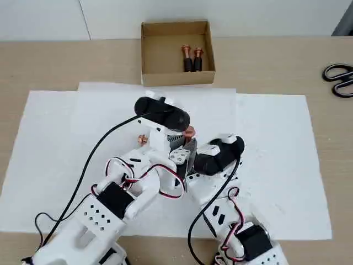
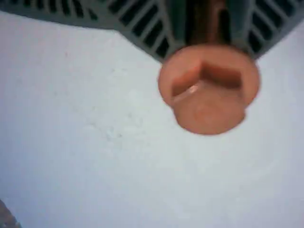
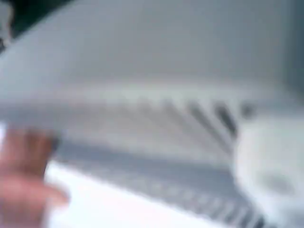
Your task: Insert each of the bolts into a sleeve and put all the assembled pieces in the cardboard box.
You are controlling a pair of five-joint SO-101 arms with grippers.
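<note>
**Bolt** (image 2: 209, 90): copper, with a flanged hexagonal head facing the wrist camera. Its shank is clamped between the jaws of the left gripper (image 2: 207, 26), which are drawn narrow onto it. Dark edges flank the shank, but whether they are a sleeve cannot be told. In the high view the bolt is held over the white paper sheet (image 1: 276, 143), near its centre.

**Reason for the hold (judged):** gripping the shank leaves the head free. The right gripper (image 1: 188, 157) sits just beside the bolt, at 5 o'clock of it, which suggests a two-arm mating step. Whether the right gripper is open or closed cannot be told.

**Second copper piece** (image 1: 142, 139): lies on the paper at 9 o'clock of the held bolt and is probably a bolt awaiting its turn.

**Cardboard box** (image 1: 148, 55): sits at 12 o'clock, just past the paper's far edge. It holds two assembled pieces (image 1: 192, 58) side by side near its 3 o'clock wall, copper heads toward 12 o'clock. The box is within reach of both arms, presumably for short deliveries.

**Scissors** (image 1: 339, 80): on the bare table (image 1: 55, 61) at 2 o'clock, well apart from the work.

**Writing:** no label or print on any item can be read.
</note>
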